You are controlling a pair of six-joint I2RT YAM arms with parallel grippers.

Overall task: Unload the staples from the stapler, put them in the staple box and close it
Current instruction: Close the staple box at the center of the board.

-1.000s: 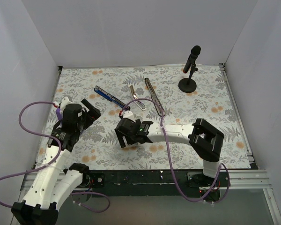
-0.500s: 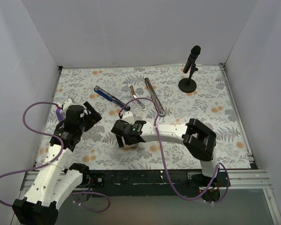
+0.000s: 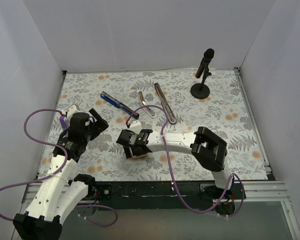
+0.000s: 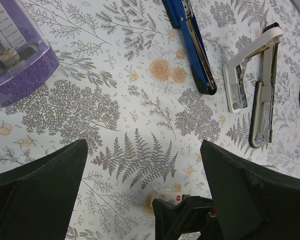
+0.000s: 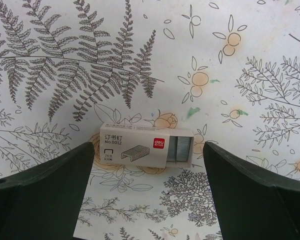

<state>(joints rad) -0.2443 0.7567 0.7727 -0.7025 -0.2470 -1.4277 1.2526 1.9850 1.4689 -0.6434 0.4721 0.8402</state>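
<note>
The stapler lay flat on the table, far and left of centre, untouched, with its silver channel exposed for access. Nearer, the right gripper hovered with its fingers spread wide above a staple box, grasping nothing. The left gripper was likewise released and stood at the near left beside the purple block.

Looked bright, lit evenly from overhead, with only faint shadows beside the microphone stand. Showed crisp print on the floral tablecloth but dark, blurred fingers in both wrist views.
</note>
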